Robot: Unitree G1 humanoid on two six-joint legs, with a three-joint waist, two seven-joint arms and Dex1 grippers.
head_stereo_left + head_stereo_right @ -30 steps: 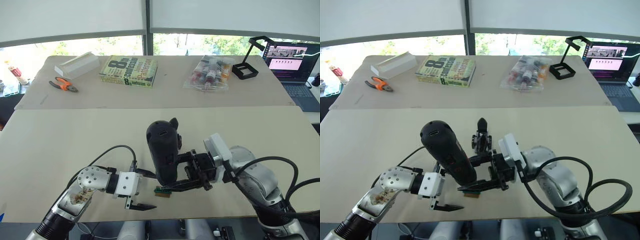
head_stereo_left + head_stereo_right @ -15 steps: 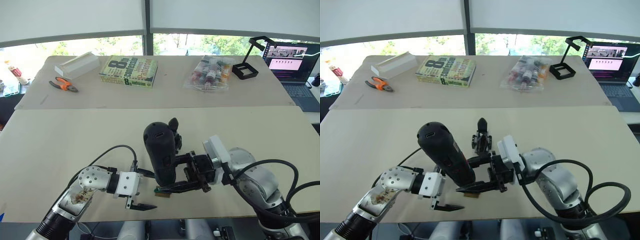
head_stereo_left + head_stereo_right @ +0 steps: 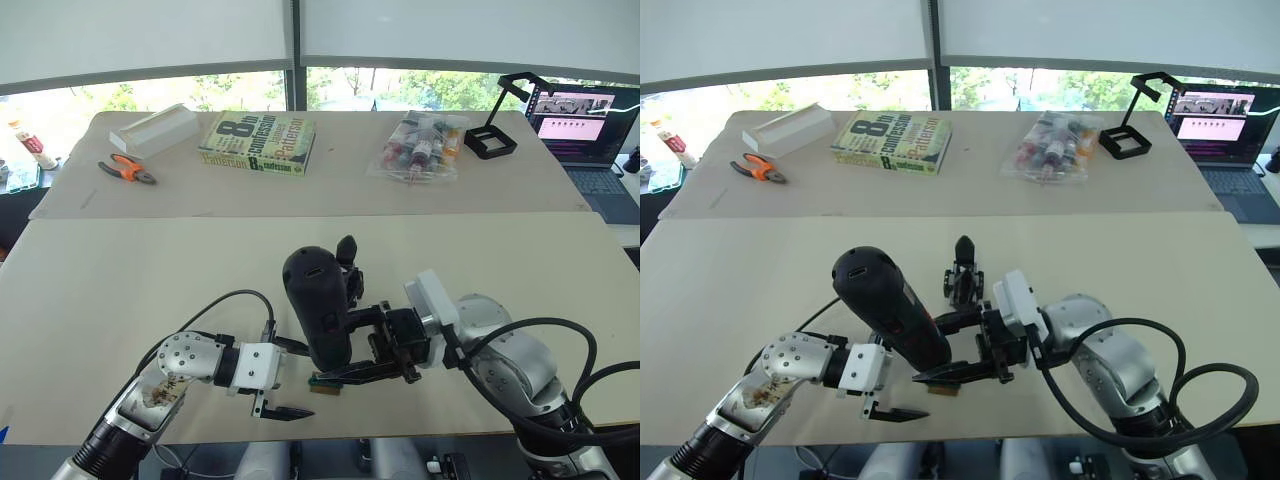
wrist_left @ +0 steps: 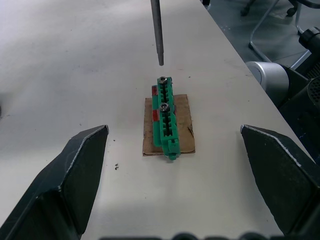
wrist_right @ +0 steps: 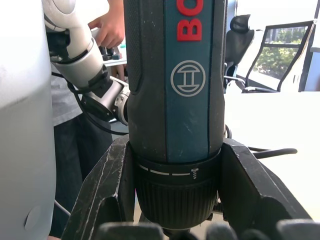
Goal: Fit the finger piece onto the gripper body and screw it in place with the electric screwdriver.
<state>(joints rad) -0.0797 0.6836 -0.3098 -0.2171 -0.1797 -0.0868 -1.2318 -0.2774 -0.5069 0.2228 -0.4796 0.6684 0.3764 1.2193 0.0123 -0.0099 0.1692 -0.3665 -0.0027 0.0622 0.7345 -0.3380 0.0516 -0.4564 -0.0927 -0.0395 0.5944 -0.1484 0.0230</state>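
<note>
Since a second ago the electric screwdriver (image 3: 318, 310) has tipped slightly further to the robot's left, its butt end now a little farther from the gripper body (image 3: 962, 273); the rest of the scene is unchanged. The right end effector (image 3: 375, 350) is clamped on the screwdriver's lower barrel, both black fingers (image 5: 107, 195) pressed against its collar. The tool's long axis runs steeply, butt up and leaning toward the camera, bit down. The barrel hides most of the bit in the head views; in the left wrist view the thin metal bit (image 4: 157, 31) hangs just above the end screw of a small green block (image 4: 165, 116), not visibly touching it. The block lies on a brown card (image 4: 170, 136) on the desk (image 3: 120, 290).

The right forearm reaches in low from the right, wrist bent toward the centre. The left end effector (image 3: 280, 380) is spread wide and empty, low over the desk's near edge, facing the block.

The gripper body stands upright just behind the screwdriver, its pointed finger up; its base is partly hidden.
</note>
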